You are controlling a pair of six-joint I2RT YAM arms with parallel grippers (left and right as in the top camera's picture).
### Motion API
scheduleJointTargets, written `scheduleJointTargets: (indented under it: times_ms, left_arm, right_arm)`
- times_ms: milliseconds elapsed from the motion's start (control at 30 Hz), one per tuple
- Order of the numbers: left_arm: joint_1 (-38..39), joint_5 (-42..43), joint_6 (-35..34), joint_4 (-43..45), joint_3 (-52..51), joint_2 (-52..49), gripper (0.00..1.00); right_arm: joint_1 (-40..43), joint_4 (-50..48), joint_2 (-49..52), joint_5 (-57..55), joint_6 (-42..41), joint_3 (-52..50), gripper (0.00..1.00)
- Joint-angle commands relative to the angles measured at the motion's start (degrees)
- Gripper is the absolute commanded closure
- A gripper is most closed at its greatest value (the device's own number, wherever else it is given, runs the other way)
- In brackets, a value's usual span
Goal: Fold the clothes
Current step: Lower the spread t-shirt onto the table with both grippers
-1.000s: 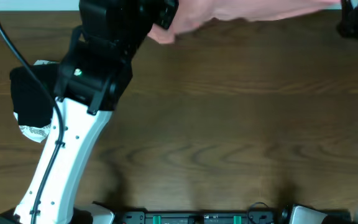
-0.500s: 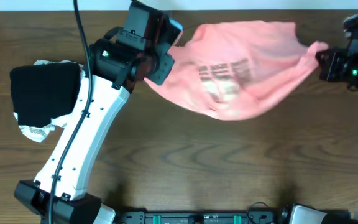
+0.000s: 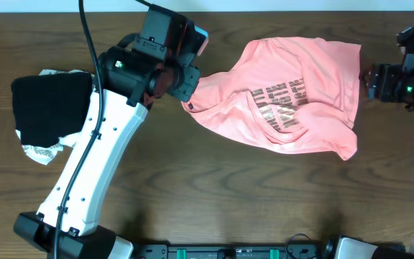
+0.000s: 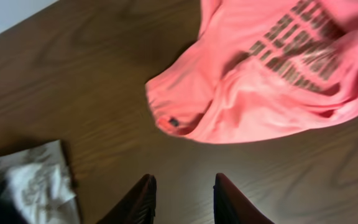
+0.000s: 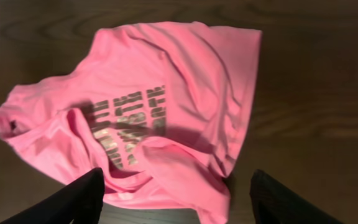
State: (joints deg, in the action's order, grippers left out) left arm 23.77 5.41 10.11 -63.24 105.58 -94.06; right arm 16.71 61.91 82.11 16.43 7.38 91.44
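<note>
Shirt first: your salmon-pink T-shirt point(image 3: 286, 97) lies loose and rumpled on the table point(image 3: 228, 187), toward the far side and right of centre, with its brownish-gold lettering point(image 3: 284, 104) facing up. A small dark tag point(image 4: 173, 122) shows at its left tip, and the cloth bunches in folds along its near edge.

Your left gripper point(image 4: 184, 183) hovers just off that left tip. Its jaws stand parted with only bare wood between them, so it holds nothing.

Your right gripper point(image 5: 177, 177) sits by the shirt's right edge, at the far right of the table. Its jaws are spread wide and nothing is pinched between them. From its wrist camera you see the whole shirt laid out beyond the fingers.

At the left, a black folded garment point(image 3: 45, 108) rests on a white cloth with grey pattern point(image 3: 42, 151), well apart from the shirt and just beside the left arm point(image 3: 85, 180).
</note>
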Motion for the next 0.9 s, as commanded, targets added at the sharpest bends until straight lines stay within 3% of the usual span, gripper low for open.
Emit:
scheduleJointTargets:
  times_ms: [0, 267, 467, 867]
  left_arm:
    - [-0.2, 6.1, -1.0, 0.8, 0.5, -0.7, 0.67]
    - [-0.2, 13.9, -1.0, 3.7, 0.4, -9.4, 0.66]
    - [-0.2, 24.1, -1.0, 11.1, 0.4, -19.2, 0.66]
    - [1.9, 27.6, -1.0, 23.8, 0.4, -32.1, 0.42]
  right_arm:
    - [0.5, -0.3, 0.1, -3.0, -4.6, 0.6, 0.27]
    - [0.5, 1.4, 3.6, -2.9, -12.9, 0.6, 0.32]
    - [0.5, 2.9, 8.1, -2.9, -15.7, 0.6, 0.35]
    - [0.1, 3.3, 10.1, -2.5, -15.5, 0.6, 0.34]
